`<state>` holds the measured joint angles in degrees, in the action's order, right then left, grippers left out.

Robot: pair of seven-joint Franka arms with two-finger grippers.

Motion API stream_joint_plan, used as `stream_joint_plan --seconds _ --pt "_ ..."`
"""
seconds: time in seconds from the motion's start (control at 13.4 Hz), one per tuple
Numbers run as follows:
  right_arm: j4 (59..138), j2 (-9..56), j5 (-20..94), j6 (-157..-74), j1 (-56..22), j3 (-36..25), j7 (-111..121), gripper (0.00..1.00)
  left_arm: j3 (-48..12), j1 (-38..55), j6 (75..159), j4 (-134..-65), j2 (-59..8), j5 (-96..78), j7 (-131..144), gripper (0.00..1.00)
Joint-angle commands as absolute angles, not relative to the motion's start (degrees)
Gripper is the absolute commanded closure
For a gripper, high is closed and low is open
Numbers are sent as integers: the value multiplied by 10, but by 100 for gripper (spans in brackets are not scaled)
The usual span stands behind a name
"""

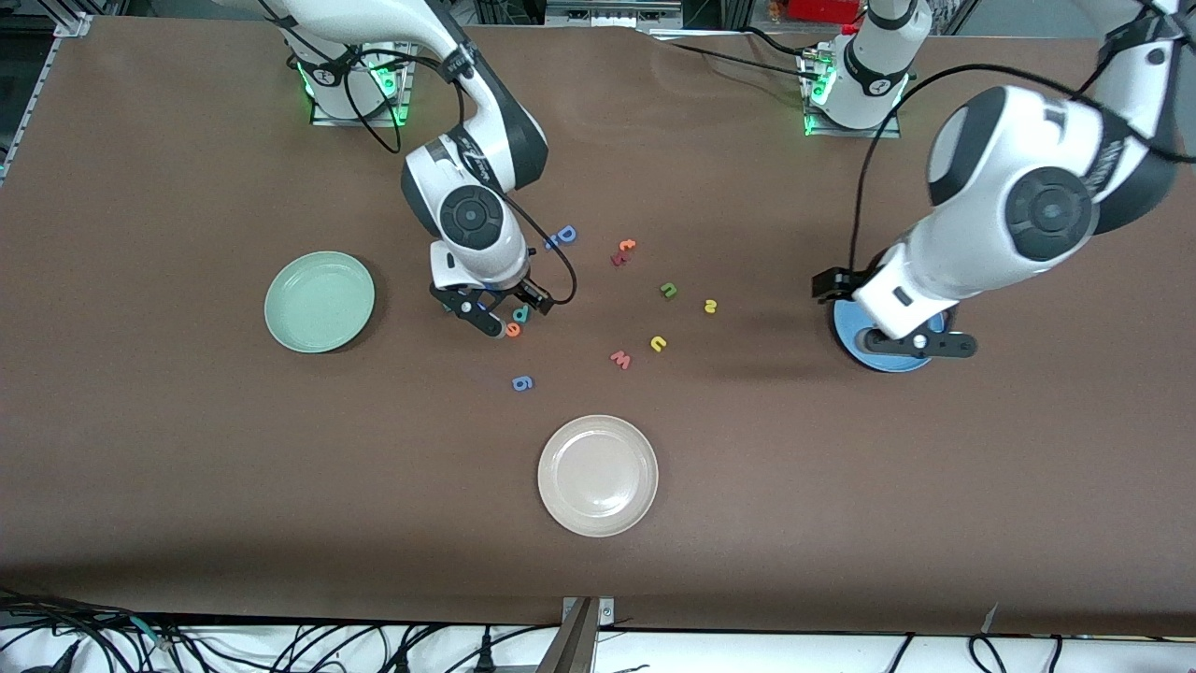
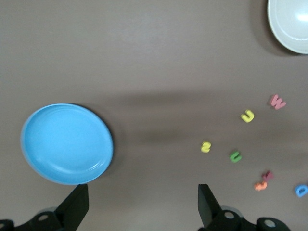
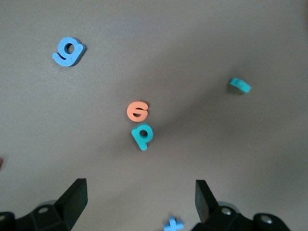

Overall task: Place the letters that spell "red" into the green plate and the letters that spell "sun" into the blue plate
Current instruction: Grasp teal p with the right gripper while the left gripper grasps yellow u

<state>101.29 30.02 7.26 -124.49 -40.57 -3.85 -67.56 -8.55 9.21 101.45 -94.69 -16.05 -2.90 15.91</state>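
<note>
Over the orange "e" [image 1: 513, 329] and teal "d" [image 1: 521, 314], right end effector [image 1: 505, 315] released; left end effector [image 1: 920, 342] released over the blue plate [image 1: 847, 329].

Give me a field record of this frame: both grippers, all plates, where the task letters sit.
right gripper: open, low over orange e and teal d
left gripper: open, over blue plate
green plate: no letters in it
cream plate: nothing in it
blue plate: no letters seen in it
sun letters: yellow s, green n, yellow u, all on table
teal r: on table
</note>
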Motion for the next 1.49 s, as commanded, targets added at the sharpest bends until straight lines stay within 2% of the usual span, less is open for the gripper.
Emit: stream_joint_plan --seconds 0.0,0.45,0.6,0.89,1.19,1.34,1.41 --pt "1055 294 84 -1298 -408 -43 -661 1 -86 126 1093 -1007 -149 -41 206 0" --pt "1063 334 84 -1354 -408 -40 -622 2 -92 188 1265 -1141 -152 -19 227 0" --pt "1063 334 84 -1358 -408 -40 -597 5 -92 204 1333 -1178 -171 -10 218 0" --pt "1063 344 84 -1361 -406 -40 -596 12 -93 221 1376 -1172 -235 15 190 0" --pt "1065 356 84 -1383 -409 -40 -602 13 -93 219 1381 -1165 -272 9 145 0" --pt "1065 356 84 -1383 -409 -40 -601 20 -94 221 1392 -1163 -282 9 145 0" --pt "1065 356 84 -1383 -409 -40 -601 20 -94 222 1398 -1164 -287 9 145 0"
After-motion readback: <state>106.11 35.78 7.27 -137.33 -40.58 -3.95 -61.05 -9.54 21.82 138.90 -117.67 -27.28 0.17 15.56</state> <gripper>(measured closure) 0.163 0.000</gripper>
